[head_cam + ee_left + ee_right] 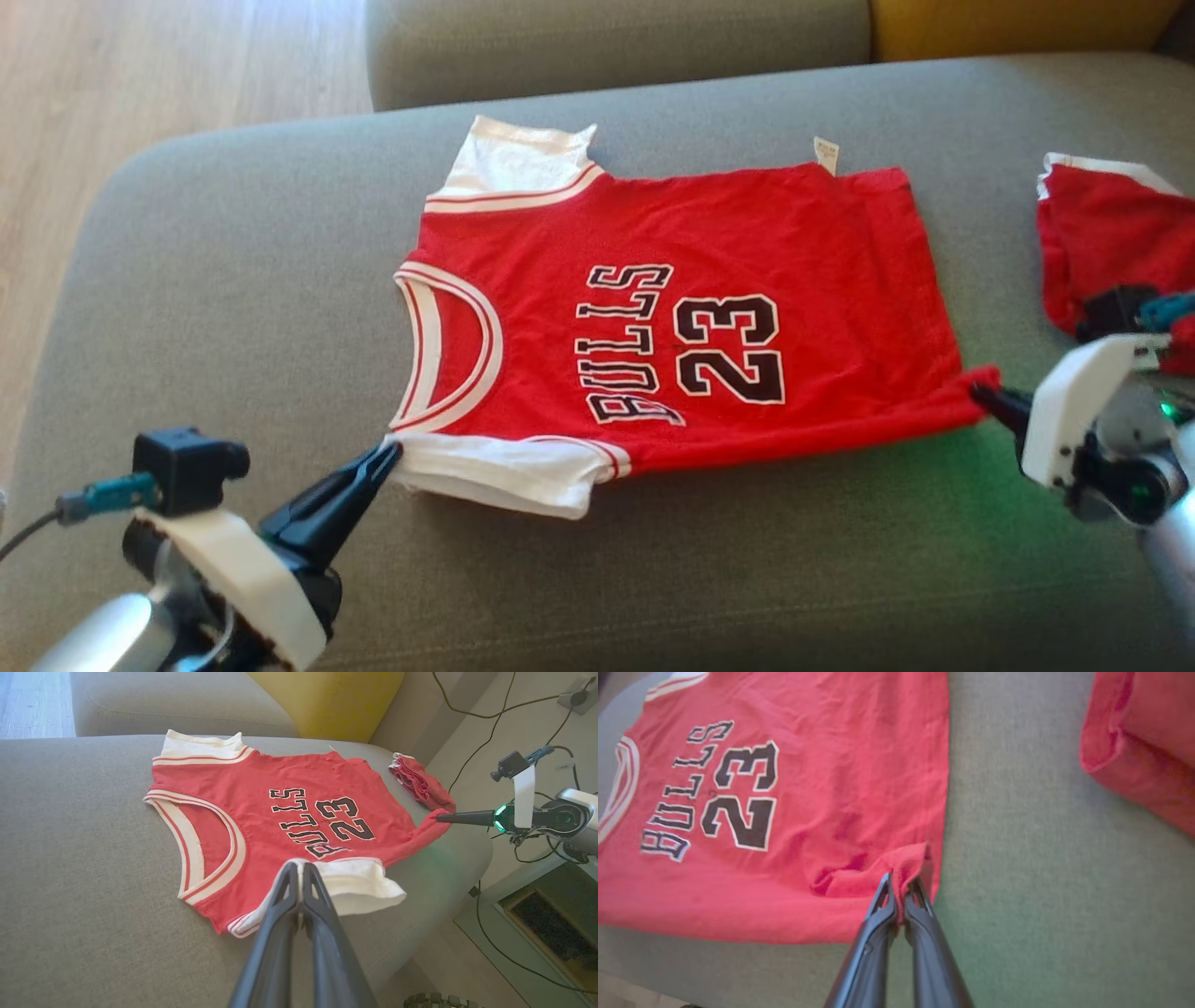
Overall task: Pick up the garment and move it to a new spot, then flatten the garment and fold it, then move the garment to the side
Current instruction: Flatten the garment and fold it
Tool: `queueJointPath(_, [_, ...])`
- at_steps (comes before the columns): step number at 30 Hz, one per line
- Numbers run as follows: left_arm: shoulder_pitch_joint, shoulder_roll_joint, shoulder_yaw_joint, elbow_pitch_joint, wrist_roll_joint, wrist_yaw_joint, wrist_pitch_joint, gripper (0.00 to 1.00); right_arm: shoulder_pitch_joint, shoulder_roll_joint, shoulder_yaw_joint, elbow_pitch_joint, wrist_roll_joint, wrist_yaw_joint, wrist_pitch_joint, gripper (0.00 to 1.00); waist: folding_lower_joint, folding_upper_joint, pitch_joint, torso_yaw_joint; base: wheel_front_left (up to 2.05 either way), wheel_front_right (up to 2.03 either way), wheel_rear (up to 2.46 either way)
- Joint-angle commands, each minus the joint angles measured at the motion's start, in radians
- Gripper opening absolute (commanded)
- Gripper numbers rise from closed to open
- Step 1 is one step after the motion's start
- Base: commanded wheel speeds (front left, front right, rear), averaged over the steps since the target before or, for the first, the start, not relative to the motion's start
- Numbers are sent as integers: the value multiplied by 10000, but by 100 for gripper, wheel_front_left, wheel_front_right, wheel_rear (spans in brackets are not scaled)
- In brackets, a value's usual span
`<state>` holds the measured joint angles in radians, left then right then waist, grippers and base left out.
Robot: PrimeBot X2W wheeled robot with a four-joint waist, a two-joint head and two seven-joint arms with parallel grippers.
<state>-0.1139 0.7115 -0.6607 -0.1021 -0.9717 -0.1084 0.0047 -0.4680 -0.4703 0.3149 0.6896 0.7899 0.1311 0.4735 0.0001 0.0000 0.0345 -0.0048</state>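
On the grey sofa seat (233,280) a red garment (747,252) lies spread out, roughly in the middle, with its print, "BULLS" and a large 23, facing up. Its neckline points toward the seat's left edge and its hem toward the right edge. One white sleeve (509,159) lies on the far side, and the other white sleeve (504,476) is on the side nearest the robot. A small label (826,154) sticks up at the far hem corner.

The left gripper (390,455) reaches in from the seat's near left corner. Its two dark fingers are pressed together, nipping the near sleeve by its white cloth, away from the striped collar. The right gripper (980,394) comes in low from the right with its fingers closed on the near hem corner. That corner is bunched and drawn out into a point, with a fold of red cloth showing between the tips.

A second red garment (1092,233) lies crumpled by the seat's right edge, apart from the first. Beyond the far edge are a yellow cushion (1008,23) and, off to the left, a wooden floor (140,65).
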Motion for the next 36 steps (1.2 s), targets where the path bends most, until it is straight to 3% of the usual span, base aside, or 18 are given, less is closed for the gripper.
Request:
queueJointPath(1, [-713, 216, 547, -87, 107, 40, -145, 0, -505, 0, -97, -214, -150, -4, -255, 0, -1, 0, 205, -19, 0, 0, 0])
queueJointPath(11, [-1947, -134, 209, 689, 741, -31, 157, 0, -1363, 604, -453, 165, -840, -4, -1176, 0, -1, 0, 1017, 35, 0, 0, 0])
queueJointPath(18, [-2862, -682, 53, 1477, 1136, -41, 85, 0, -1951, 877, -525, 700, -1090, -4, -1755, 0, -1, 0, 1515, 121, 0, 0, 0])
queueJointPath(36, [-4753, -2019, 249, 3806, 2131, 892, -873, 0, -3074, 1275, 128, 1755, -957, -4, -2128, 0, -1, 0, 2266, 83, 0, 0, 0])
